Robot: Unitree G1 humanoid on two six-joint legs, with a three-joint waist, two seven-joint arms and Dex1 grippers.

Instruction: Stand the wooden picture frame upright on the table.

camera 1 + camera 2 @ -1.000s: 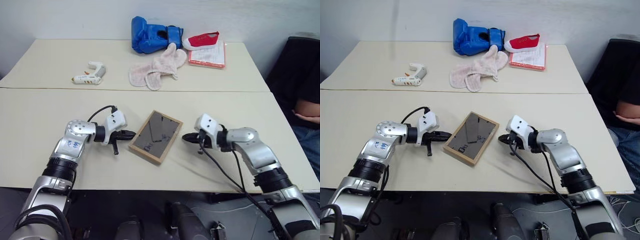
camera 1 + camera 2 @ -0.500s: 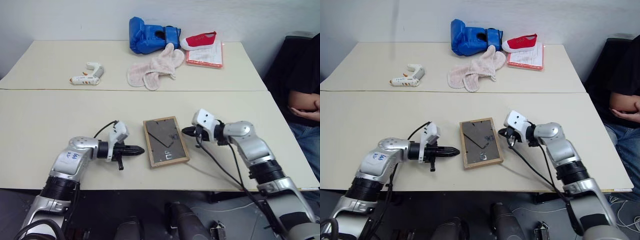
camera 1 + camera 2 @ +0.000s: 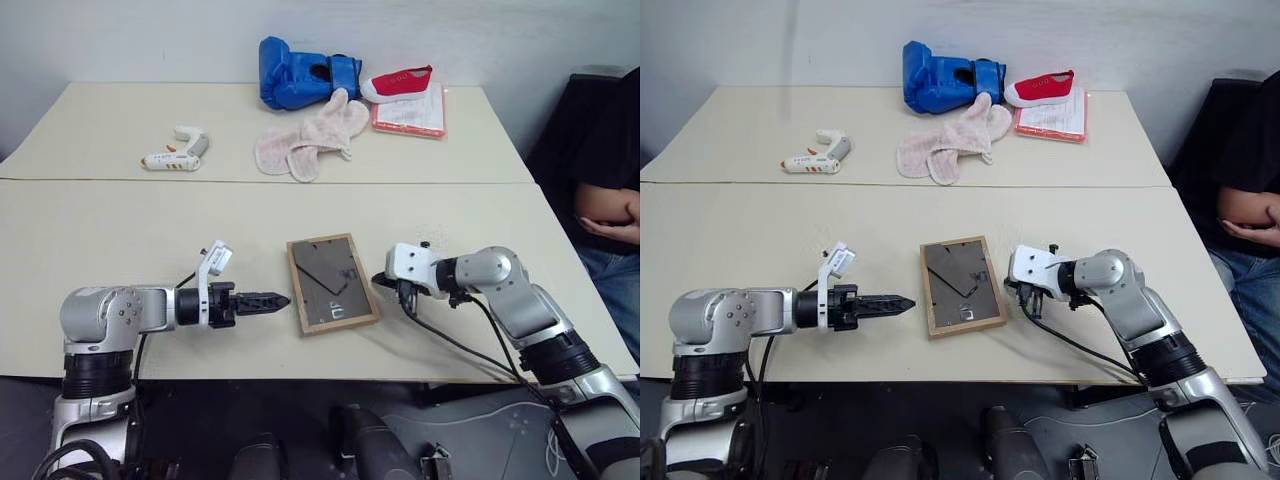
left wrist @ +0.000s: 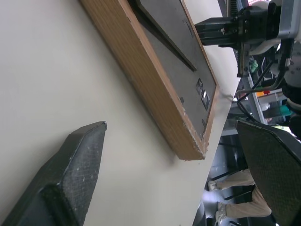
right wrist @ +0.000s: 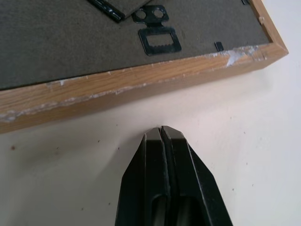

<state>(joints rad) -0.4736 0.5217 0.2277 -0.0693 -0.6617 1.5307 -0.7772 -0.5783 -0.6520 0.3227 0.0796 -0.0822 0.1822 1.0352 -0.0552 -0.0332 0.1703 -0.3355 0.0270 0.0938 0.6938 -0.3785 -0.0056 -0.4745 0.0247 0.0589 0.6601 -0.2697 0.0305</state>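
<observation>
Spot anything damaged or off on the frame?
Yes: the wooden picture frame lies flat on the table, backing side up, not standing. Its edge by the right gripper is scuffed, whitish chips along the wood.

person cropped, frame's glass perhaps face-down

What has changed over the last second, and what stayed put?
The frame went from lying skewed to lying squarer with its dark backing and stand still up. The left gripper stayed near its edge and rolled; the left wrist view shows its jaws now apart, holding nothing. The right gripper stayed shut beside the frame's other edge. The things at the far side of the table did not move.
</observation>
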